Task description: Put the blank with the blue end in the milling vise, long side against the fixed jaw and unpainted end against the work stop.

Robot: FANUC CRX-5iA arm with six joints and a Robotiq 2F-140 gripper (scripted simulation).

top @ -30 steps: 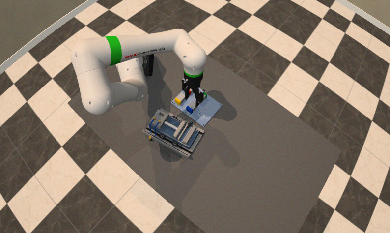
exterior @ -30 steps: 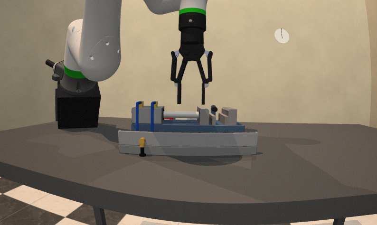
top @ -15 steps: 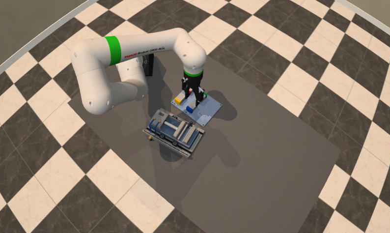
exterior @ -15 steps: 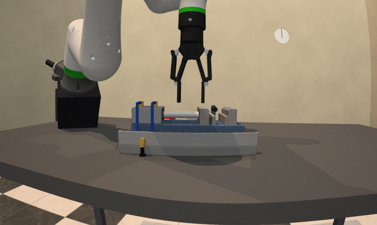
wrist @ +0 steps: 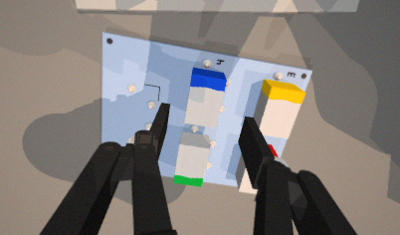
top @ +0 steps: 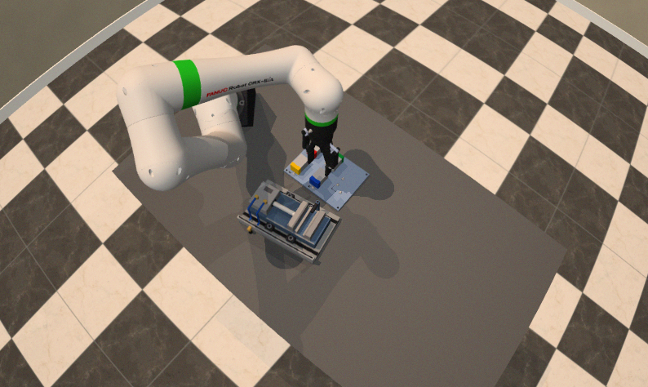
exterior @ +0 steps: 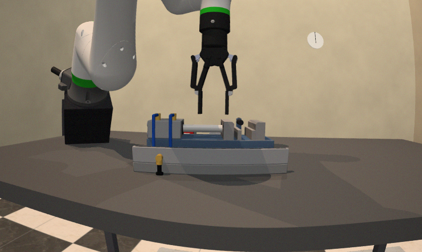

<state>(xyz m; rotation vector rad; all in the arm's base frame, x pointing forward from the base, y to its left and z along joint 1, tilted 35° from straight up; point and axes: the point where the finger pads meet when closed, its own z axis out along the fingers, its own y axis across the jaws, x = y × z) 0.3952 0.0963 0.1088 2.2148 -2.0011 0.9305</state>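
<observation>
The blank with the blue end [top: 314, 181] [wrist: 204, 106] lies on the blue plate [top: 356, 180] [wrist: 122, 65], its blue end toward the vise. My gripper [top: 319, 168] [exterior: 213, 113] [wrist: 205, 123] is partly open and empty, pointing down above the plate; in the wrist view the blue-ended blank shows between the fingers, below them. In the vise, the fixed jaw [top: 315, 224] [exterior: 260, 129] and the hosed side's moving jaw [top: 297, 215] [exterior: 227, 129] stand apart, no blank between them. The work stop [top: 317, 206] [exterior: 239, 122] stands between the jaws.
A yellow-ended blank [top: 295, 167] [wrist: 278, 117] and a green-ended blank [top: 340, 157] [wrist: 192, 155] lie on the plate. A red-ended blank [top: 314, 154] [wrist: 272, 150] is partly hidden by a finger. Pins stand beside the blanks. Blue hoses [exterior: 153, 129] rise at the vise's far end from the fixed jaw.
</observation>
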